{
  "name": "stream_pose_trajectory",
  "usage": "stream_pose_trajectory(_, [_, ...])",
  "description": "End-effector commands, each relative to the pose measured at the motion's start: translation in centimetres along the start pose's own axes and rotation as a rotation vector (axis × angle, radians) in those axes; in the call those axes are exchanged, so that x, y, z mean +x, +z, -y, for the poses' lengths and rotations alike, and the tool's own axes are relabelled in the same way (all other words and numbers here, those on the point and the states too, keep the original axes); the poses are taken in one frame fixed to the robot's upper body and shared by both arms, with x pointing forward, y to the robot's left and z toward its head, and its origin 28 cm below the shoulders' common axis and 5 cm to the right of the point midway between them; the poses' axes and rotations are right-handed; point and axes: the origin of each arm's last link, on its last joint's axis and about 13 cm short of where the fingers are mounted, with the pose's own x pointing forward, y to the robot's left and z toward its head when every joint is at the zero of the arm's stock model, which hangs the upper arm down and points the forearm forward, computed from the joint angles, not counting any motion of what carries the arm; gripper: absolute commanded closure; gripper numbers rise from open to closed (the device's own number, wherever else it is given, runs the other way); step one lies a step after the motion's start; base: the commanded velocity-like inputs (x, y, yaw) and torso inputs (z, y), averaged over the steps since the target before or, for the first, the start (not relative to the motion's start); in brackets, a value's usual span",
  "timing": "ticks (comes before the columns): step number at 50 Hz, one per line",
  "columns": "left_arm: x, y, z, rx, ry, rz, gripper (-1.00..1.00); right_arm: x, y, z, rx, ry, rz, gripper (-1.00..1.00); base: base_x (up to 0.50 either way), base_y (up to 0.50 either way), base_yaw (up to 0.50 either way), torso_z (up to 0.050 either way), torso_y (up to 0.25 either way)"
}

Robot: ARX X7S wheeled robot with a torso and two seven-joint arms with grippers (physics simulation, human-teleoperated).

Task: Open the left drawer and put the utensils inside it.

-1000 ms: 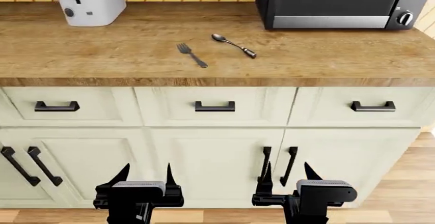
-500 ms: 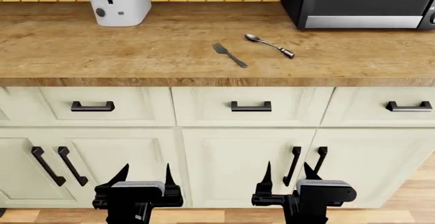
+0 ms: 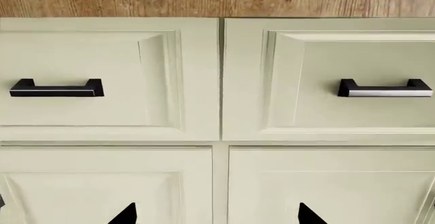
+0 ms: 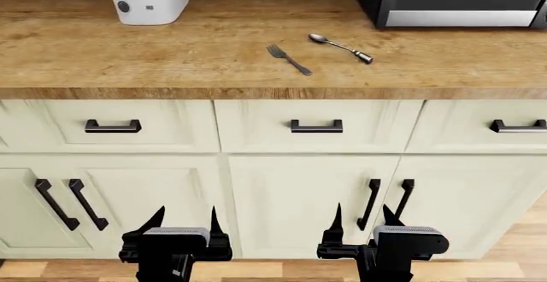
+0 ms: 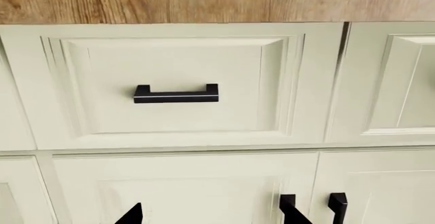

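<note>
Facing the closed left drawer [image 3: 88, 81], my left wrist camera shows spread fingertips [image 3: 126, 215] below its handle. Overhead, my left gripper [image 4: 182, 221] and right gripper [image 4: 362, 219] hang open below the drawer; fork [image 4: 289, 59] and spoon [image 4: 341, 47] lie on the countertop [image 4: 171, 58] above it. My right wrist camera shows the middle drawer [image 5: 177, 86].

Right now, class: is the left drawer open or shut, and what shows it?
Shut. The left drawer sits flush with the neighbouring drawer fronts, no inside showing. The fork and spoon lie on the countertop.

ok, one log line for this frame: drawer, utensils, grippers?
left drawer: shut | fork, spoon: on countertop | left gripper: open, empty | right gripper: open, empty
</note>
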Motion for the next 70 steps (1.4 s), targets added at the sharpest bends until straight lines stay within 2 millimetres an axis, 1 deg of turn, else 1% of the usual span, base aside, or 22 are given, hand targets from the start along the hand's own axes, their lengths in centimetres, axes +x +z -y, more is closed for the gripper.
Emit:
stream_pose_trajectory(1, [0.0, -0.1, 0.0, 0.001, 0.003, -0.014, -1.0, 0.0, 0.0, 0.0, 0.001, -0.001, -0.002, -1.0, 0.0, 0.0, 0.0, -0.05, 0.0])
stream_pose_trajectory(47, [0.1, -0.2, -0.1, -0.004, 0.005, -0.022, -1.0, 0.0, -0.1, -0.1, -0.006, -0.003, -0.006, -1.0, 0.0, 0.0, 0.0, -0.05, 0.0])
stream_pose_trajectory(56, [0.1, -0.1, 0.0, -0.006, 0.009, -0.021, -1.0, 0.0, -0.1, 0.0, -0.006, -0.003, -0.008, -1.0, 0.0, 0.0, 0.0, -0.029, 0.0])
stream_pose_trajectory(61, [0.1, -0.1, -0.1, -0.005, 0.014, -0.018, -1.0, 0.0, -0.1, 0.0, -0.005, -0.004, -0.01, -1.0, 0.0, 0.0, 0.0, -0.001, 0.0])
stream_pose_trajectory(65, [-0.5, 0.3, -0.4, -0.033, 0.077, 0.047, -1.0, 0.0, -0.1, 0.0, -0.006, -0.006, -0.011, -1.0, 0.0, 0.0, 0.0, 0.0, 0.0])
stream_pose_trajectory(70, [-2.9, 1.3, -1.9, -0.029, 0.31, 0.13, -1.0, 0.0, -0.1, 0.0, -0.009, -0.01, -0.01, -1.0, 0.0, 0.0, 0.0, 0.0, 0.0])
